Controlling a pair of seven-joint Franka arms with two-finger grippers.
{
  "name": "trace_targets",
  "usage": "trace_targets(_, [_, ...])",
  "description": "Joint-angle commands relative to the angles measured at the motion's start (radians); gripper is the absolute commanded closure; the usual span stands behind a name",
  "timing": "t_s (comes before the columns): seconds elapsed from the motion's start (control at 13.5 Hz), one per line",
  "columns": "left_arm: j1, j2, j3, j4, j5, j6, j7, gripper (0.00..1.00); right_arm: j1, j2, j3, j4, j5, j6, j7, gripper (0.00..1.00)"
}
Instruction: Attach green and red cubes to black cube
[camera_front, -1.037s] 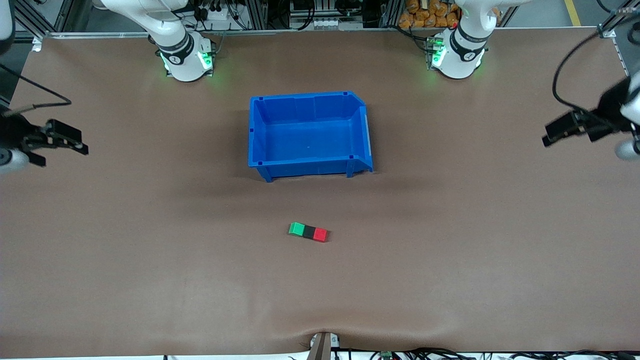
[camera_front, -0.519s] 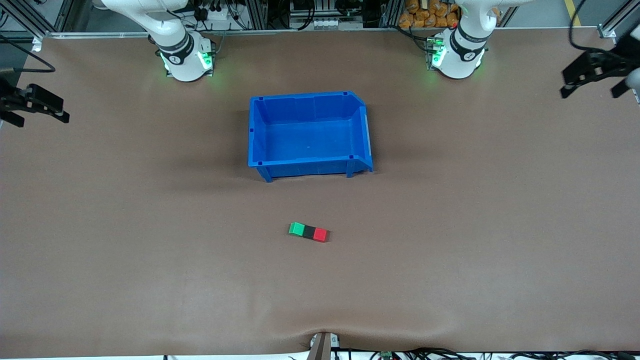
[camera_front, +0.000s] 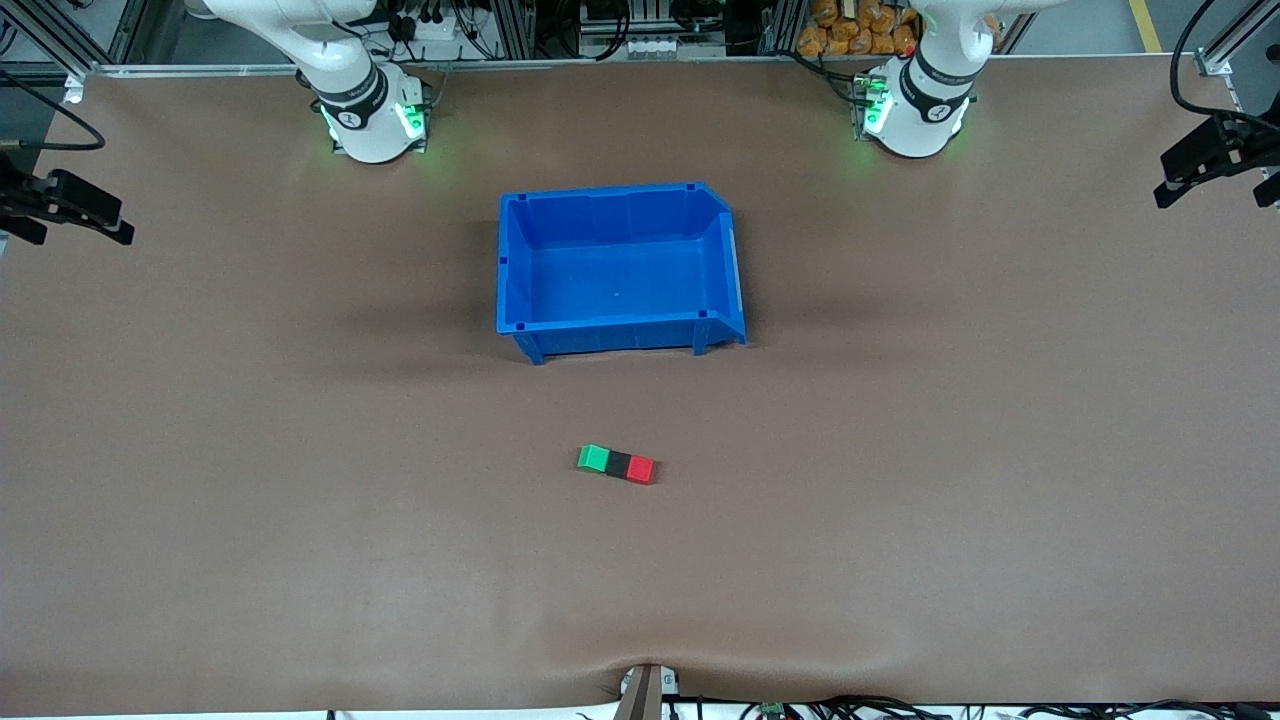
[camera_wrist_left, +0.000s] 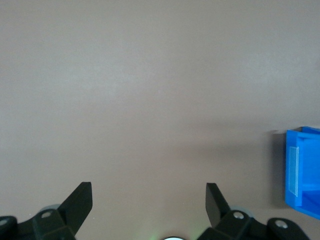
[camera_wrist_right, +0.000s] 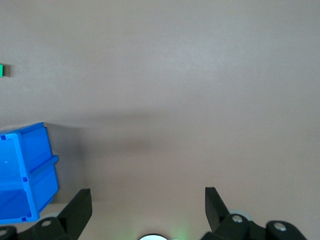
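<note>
Green cube (camera_front: 595, 458), black cube (camera_front: 619, 464), red cube (camera_front: 641, 469) sit joined at 6 o'clock of bin (camera_front: 520, 262); my left hand (camera_wrist_left: 149, 196) and right hand (camera_wrist_right: 148, 196) open, idle.

Robotics lab or test cell, not a home or shop. A wide bench (camera_front: 900, 480) w/ a plain brown mat fills the front view. Two white robot arm bases (camera_front: 370, 120) and (camera_front: 915, 115) are bolted along its top edge, each w/ green status lights glowing. Past that edge run aluminium frame rails (camera_front: 560, 30), bundled black cables and a power strip. More loose cables (camera_front: 850, 708) trail along the edge nearest the front camera. A blue plastic parts bin (camera_front: 620, 345), the kind used in workshops, sits mid-bench. Bare, evenly lit, purely technical setting; no furniture or decor.
</note>
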Motion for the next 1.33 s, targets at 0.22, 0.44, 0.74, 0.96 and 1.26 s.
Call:
trace_targets(0.22, [-0.004,0.001,-0.008,0.006,-0.024,0.009,-0.016,0.0,-0.019,-0.013,0.012,-0.008,0.0,0.011,0.016,0.0])
trace_targets(0.44, [-0.004,0.005,-0.008,0.006,-0.024,0.009,-0.021,0.0,-0.016,-0.013,0.012,-0.011,0.001,0.003,0.019,0.0])
trace_targets(0.74, [0.002,0.017,-0.007,0.008,-0.029,0.009,-0.019,0.0,-0.018,-0.013,0.012,-0.012,0.017,0.001,0.014,0.0])
trace_targets(0.96, [0.025,0.042,-0.008,0.031,-0.06,0.003,-0.016,0.0,-0.016,-0.013,0.012,-0.012,0.017,0.001,0.011,0.0])
trace_targets(1.26, [0.019,0.056,-0.008,0.051,-0.058,-0.003,-0.016,0.0,-0.013,-0.013,0.012,-0.011,0.017,0.003,0.011,0.0])
